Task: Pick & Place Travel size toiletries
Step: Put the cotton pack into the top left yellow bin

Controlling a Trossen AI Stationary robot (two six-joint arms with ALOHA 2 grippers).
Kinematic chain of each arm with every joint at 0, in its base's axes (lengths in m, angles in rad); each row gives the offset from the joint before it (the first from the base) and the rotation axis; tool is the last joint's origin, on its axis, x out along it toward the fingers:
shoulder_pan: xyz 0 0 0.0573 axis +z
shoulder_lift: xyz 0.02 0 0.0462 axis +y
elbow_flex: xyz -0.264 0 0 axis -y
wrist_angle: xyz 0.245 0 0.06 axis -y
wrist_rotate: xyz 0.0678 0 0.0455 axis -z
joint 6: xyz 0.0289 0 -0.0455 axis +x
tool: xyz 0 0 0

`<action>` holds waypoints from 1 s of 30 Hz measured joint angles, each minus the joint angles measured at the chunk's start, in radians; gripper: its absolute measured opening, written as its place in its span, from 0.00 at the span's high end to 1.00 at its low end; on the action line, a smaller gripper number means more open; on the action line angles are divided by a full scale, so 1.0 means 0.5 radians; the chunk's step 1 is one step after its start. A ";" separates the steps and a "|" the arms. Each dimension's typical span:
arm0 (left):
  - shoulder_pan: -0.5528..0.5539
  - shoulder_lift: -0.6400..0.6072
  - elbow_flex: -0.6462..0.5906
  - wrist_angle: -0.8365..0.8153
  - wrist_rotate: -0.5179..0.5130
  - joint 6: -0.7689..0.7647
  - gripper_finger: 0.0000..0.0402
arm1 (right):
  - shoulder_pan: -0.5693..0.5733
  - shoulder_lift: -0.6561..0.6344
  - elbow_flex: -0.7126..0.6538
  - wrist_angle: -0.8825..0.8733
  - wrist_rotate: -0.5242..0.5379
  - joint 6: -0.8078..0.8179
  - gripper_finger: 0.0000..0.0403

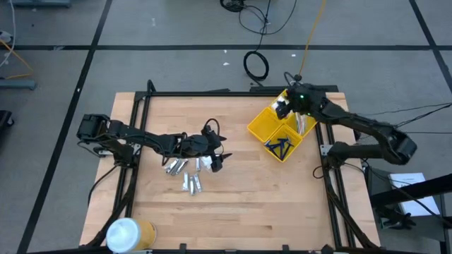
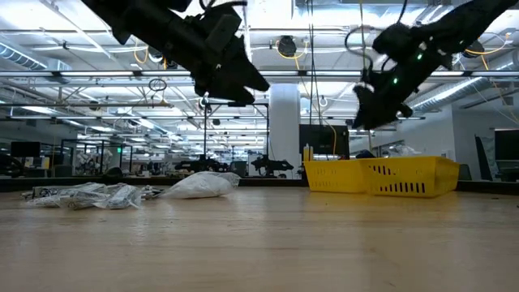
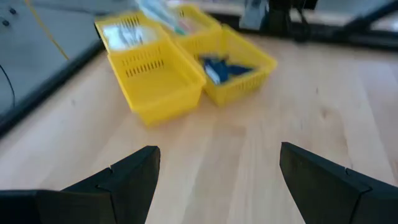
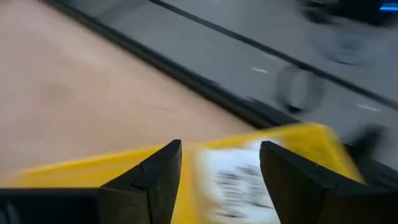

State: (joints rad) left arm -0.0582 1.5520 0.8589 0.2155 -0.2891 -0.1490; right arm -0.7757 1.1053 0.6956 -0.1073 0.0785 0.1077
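Dark fingers of the left gripper (image 3: pixel 217 180) frame bare wood in its wrist view, spread wide and holding nothing. The remaining toiletries (image 1: pixel 185 173), silvery tubes and pale packets, lie heaped on the table (image 1: pixel 240 204) just beside and mostly behind those fingertips, toward the arm's base, with no shared long axis, so the left arm is much the nearer. Across the table, the right gripper (image 1: pixel 284 106) hangs over the far corner of the yellow bin (image 1: pixel 260 127), fingers parted; a white printed packet (image 4: pixel 239 180) shows between them, and whether it is gripped cannot be told.
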 joint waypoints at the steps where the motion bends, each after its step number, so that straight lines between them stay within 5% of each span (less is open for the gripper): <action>1: -0.004 0.000 0.000 -0.055 0.029 -0.021 0.19 | 0.017 -0.056 0.000 0.005 -0.126 0.027 0.49; 8: -0.032 0.000 -0.001 -0.530 0.172 -0.402 0.19 | 0.295 -0.329 -0.146 0.312 -0.428 0.076 0.49; 15: -0.055 0.001 -0.001 -0.944 -0.144 -0.649 0.19 | 0.529 -0.394 -0.508 0.997 -0.427 0.077 0.48; 30: 0.018 0.339 0.002 -0.977 -0.014 -0.710 0.19 | 0.851 -0.382 -0.752 1.679 -0.425 0.062 0.48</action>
State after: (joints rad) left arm -0.0491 1.7217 0.8599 -0.2729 -0.2962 -0.5040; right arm -0.3504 0.9145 0.3195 0.7321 -0.1341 0.1389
